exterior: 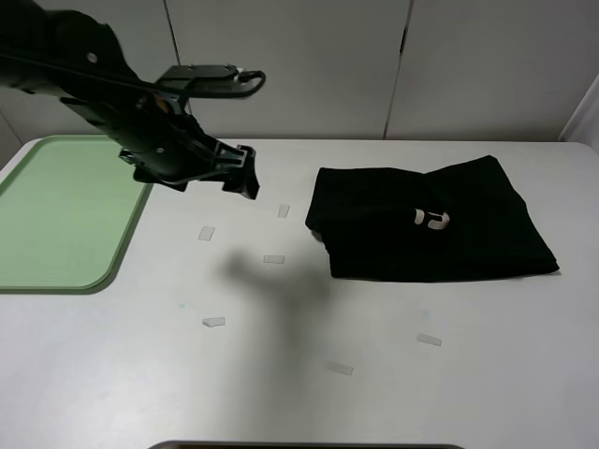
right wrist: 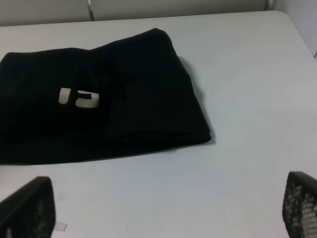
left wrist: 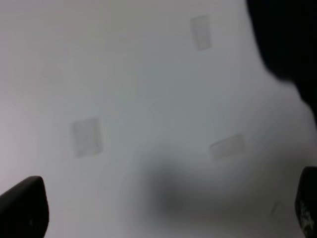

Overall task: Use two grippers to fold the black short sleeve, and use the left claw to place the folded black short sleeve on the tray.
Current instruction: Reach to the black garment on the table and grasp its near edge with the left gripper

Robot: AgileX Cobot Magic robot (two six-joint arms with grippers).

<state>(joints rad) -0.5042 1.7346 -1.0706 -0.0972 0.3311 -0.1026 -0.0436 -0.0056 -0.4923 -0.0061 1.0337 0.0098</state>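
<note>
Black shirt (exterior: 426, 238) lay folded on the table (exterior: 374, 374), a scrap of pale lettering showing on top; left gripper (exterior: 245, 175) hung above the table between shirt and tray (exterior: 65, 210), jaws wide apart, holding nothing; right gripper (right wrist: 163, 206) stood well away from the shirt, jaws likewise spread, empty; tray sat well apart from the shirt.

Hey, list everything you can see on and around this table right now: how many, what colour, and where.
black short sleeve: one, black with pale lettering, folded, on the table right of centre
tray: one, pale green, at the table's left edge
tape pieces: at least six, whitish, scattered across the table's middle
table: one, white, under everything
wall panels: pale grey, behind the table
left gripper: one, black, open, above the table between tray and black short sleeve
right gripper: one, black, open, only its fingertips showing
</note>
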